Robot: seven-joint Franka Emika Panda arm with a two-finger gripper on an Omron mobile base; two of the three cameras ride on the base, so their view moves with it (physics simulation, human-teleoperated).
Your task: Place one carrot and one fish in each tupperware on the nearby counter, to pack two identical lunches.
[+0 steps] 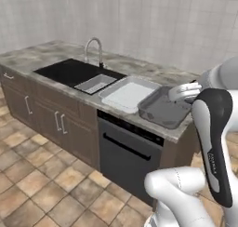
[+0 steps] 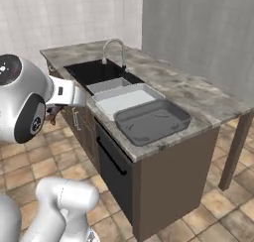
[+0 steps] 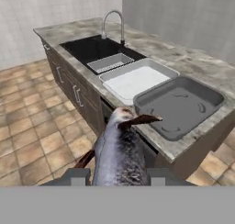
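My gripper is shut on a blackish-grey fish with dark fins. The fish stands up between the two fingertips, and its head points toward the counter. It hangs over the floor, short of the counter's front edge. Two tupperware trays sit side by side on the counter. One is pale grey-white. The other is dark grey and is the nearer to the fish. No carrot is in view.
A black sink with a white perforated basket and a faucet lies left of the trays. Below the counter are a dark dishwasher front and wooden cabinet doors. Tiled floor surrounds the base.
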